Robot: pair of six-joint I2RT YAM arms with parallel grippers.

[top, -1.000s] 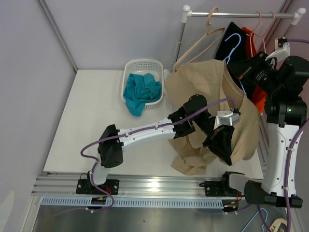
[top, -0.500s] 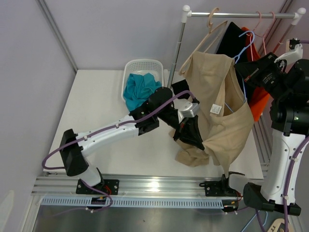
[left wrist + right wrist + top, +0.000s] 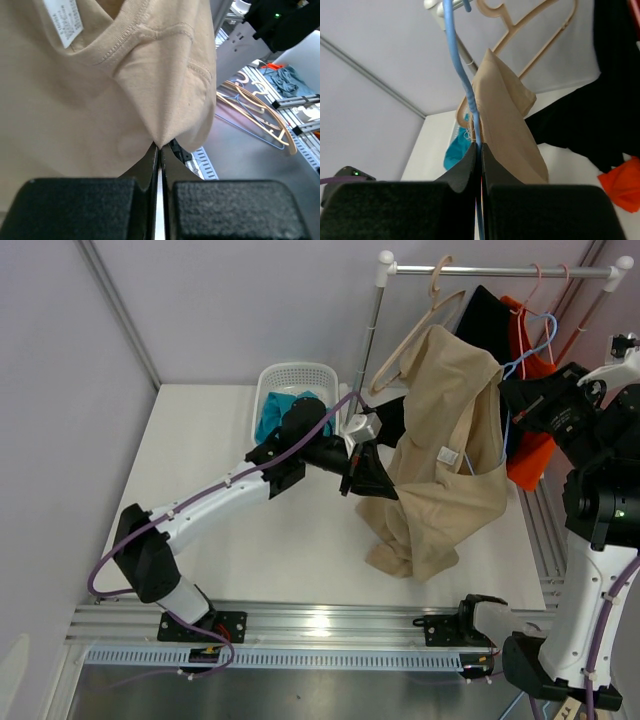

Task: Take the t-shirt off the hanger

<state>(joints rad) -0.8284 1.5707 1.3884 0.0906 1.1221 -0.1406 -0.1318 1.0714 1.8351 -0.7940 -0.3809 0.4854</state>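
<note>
Two robot hands share one beige t-shirt (image 3: 440,490) over a white table (image 3: 200,490). Nearest the front edge, the shirt's lower end lies crumpled on the table top, and the rest of the cloth rises from there toward the clothes rail (image 3: 500,270). The left hand (image 3: 159,149), reaching in from the table's middle, is pinched fully closed on a fold of the shirt near the neckline, with the cloth drawn to a point between its fingers and the label showing above. Farther back and higher, the right hand (image 3: 479,147) is clamped tight on the wire of a blue hanger (image 3: 449,20). The top of the shirt is draped on this hanger, whose hook sits up by the rail. Behind the left arm, a white basket (image 3: 270,380) holding a teal cloth (image 3: 275,415) stands at the table's far edge. At the back, an empty tan hanger (image 3: 440,315), a black garment (image 3: 485,315) and an orange garment (image 3: 525,455) hang from the rail.
</note>
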